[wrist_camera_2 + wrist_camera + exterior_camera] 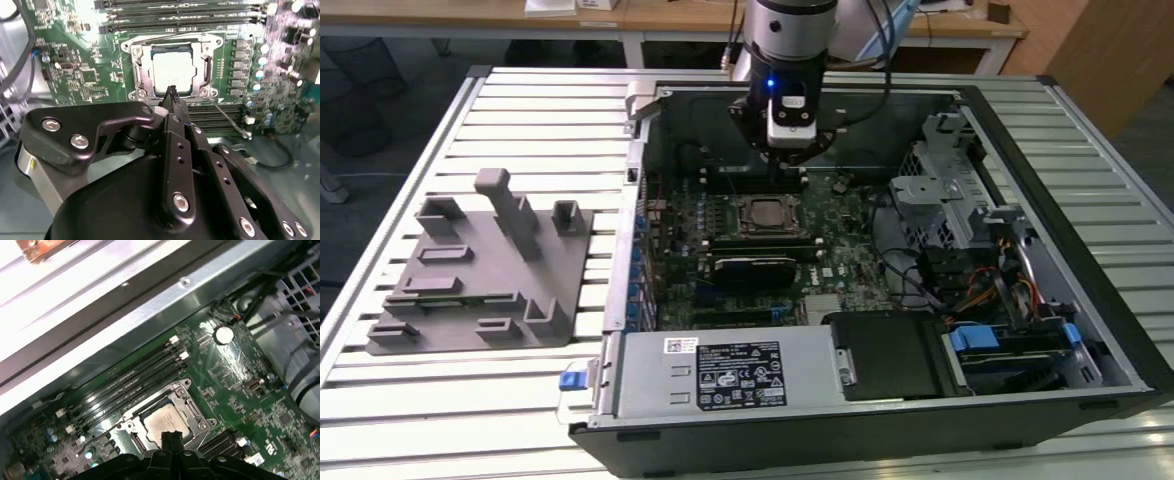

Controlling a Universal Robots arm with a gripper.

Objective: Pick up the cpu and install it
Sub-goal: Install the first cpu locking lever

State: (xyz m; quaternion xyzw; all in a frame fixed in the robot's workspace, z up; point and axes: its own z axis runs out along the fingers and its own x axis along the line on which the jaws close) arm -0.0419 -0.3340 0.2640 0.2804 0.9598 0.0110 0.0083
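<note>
The cpu (171, 73) is seated in the motherboard socket (207, 64). The gripper (171, 92) is held above that socket, fingers pressed together, nothing pinched.

A lab or workshop — slatted metal bench (494, 400), opened computer case (1067, 330), wooden desks (680, 25) behind.

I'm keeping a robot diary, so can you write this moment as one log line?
cpu: lying in motherboard socket | gripper: shut, empty, above cpu's edge | computer case: open
</note>
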